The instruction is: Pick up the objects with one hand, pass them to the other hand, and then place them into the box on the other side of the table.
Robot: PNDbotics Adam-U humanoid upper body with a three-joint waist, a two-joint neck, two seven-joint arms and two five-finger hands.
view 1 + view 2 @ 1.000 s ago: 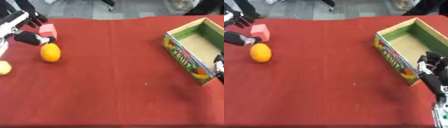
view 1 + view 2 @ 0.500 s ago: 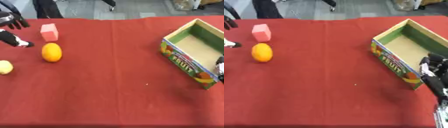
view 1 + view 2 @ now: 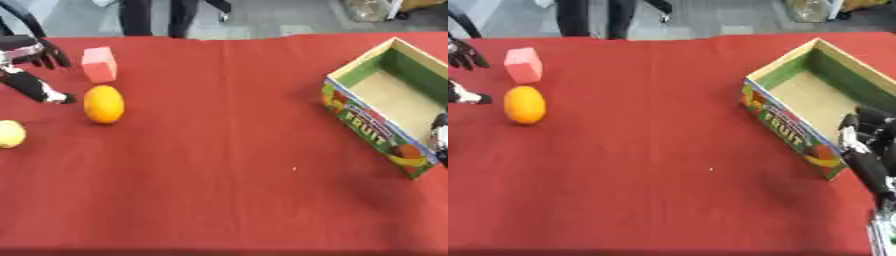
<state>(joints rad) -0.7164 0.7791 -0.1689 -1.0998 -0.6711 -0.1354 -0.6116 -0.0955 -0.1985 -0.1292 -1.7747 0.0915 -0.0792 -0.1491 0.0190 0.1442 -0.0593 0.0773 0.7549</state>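
Observation:
An orange (image 3: pixel 104 104) lies on the red cloth at the left. A pink block (image 3: pixel 99 64) stands just behind it. A yellow round fruit (image 3: pixel 10 133) sits at the left edge. My left hand (image 3: pixel 31 70) hovers at the upper left, open, with fingers spread beside the block and thumb pointing toward the orange, holding nothing. The open cardboard fruit box (image 3: pixel 822 102) stands at the right with nothing inside. My right hand (image 3: pixel 866 145) rests at the box's near right corner, fingers up and relaxed.
The red tablecloth (image 3: pixel 227 170) covers the whole table. A person's legs (image 3: pixel 171 15) stand beyond the far edge. A small pale speck (image 3: pixel 294 169) lies on the cloth near the middle.
The orange and the block have stayed in place. My left hand has pulled back to the left, away from the orange and the block. The right hand stays by the box.

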